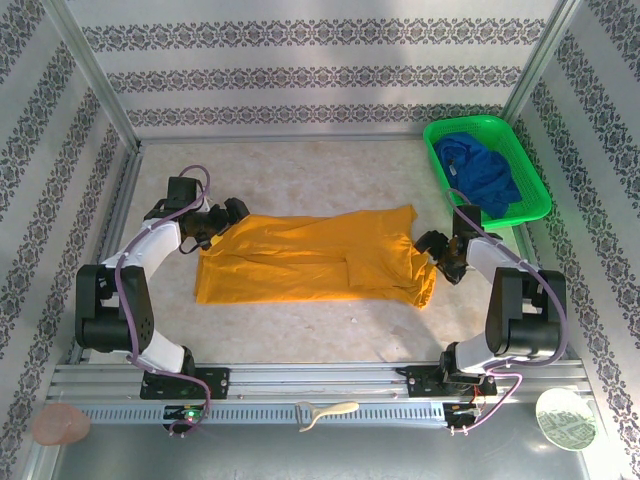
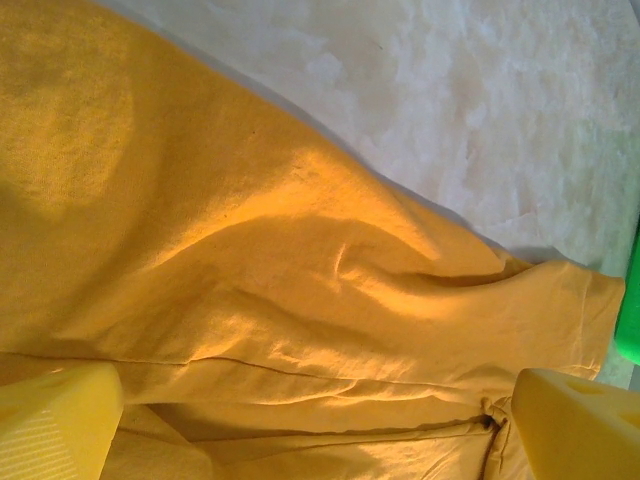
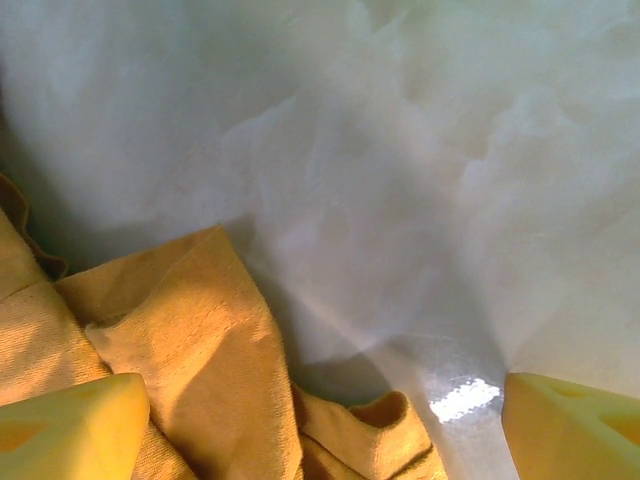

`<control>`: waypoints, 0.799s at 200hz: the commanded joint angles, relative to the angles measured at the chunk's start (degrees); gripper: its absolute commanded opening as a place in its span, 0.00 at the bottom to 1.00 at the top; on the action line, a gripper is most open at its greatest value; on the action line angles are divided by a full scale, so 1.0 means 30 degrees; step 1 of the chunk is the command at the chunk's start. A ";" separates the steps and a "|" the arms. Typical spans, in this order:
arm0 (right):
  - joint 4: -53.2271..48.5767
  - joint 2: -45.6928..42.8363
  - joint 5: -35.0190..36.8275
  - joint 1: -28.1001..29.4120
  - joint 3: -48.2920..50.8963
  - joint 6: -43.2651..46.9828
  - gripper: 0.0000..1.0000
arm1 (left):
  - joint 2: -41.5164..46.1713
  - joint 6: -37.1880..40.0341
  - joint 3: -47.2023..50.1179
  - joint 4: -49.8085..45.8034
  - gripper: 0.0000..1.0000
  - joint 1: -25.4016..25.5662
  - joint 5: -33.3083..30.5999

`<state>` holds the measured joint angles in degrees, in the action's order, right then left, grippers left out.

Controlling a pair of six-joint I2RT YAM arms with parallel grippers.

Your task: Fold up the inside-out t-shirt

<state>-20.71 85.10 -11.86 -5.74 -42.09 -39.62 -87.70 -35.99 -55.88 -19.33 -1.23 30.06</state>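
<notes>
The left gripper [image 2: 320,430] and right gripper [image 3: 320,425] stand wide open, empty. The t-shirt [image 1: 310,262] looks limp and light; its end edges seem best to pinch.

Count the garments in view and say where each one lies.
2. The orange-yellow t-shirt lies spread on the table; the dark blue garment sits bunched in the green basket, far right. The basket could hide more.
</notes>
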 commanded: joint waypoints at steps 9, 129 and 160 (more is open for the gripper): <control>0.2845 0.0147 -0.3435 0.1677 0.0519 -0.0215 0.90 | -0.0176 -0.0098 0.0059 0.0185 1.00 -0.0115 0.0515; 0.5108 0.1962 -0.3695 0.2967 0.0471 -0.1133 0.45 | -0.0829 0.0329 0.0035 0.0018 1.00 -0.0057 0.0049; 0.5584 0.2121 -0.4185 0.2629 0.0376 -0.1508 0.07 | -0.1649 0.0974 -0.0242 -0.0415 1.00 -0.0072 -0.0710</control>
<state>-11.05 89.45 -18.57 1.52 -40.60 -42.96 -90.45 -35.79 -55.88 -18.94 -1.23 30.48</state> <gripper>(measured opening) 0.188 0.997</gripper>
